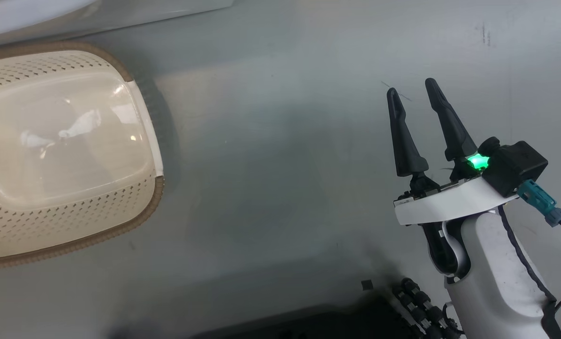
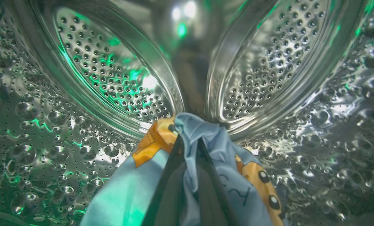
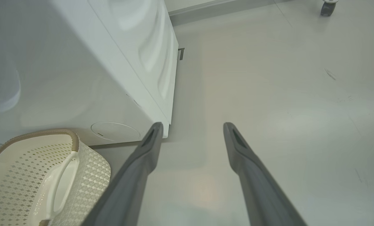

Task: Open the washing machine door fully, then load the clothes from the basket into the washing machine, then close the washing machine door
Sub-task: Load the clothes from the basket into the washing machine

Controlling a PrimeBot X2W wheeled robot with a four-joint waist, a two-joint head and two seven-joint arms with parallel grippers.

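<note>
Deep inside the drum [image 2: 111, 78], the left jaws are pinched tight on the clothes [image 2: 205, 135]: blue fabric with orange print, bunched around both fingers [image 2: 171, 188] and poking up past the tips. Right jaws are spread wide with nothing between them, hanging over the floor [image 1: 280, 141]. Basket [image 1: 73, 226] sits on the floor well off to their left, and the washer [image 3: 80, 78] stands ahead-left of them, just beyond the basket.

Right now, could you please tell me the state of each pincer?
Left pincer: shut on the clothes, inside the washing machine.
Right pincer: open, holding nothing.
</note>
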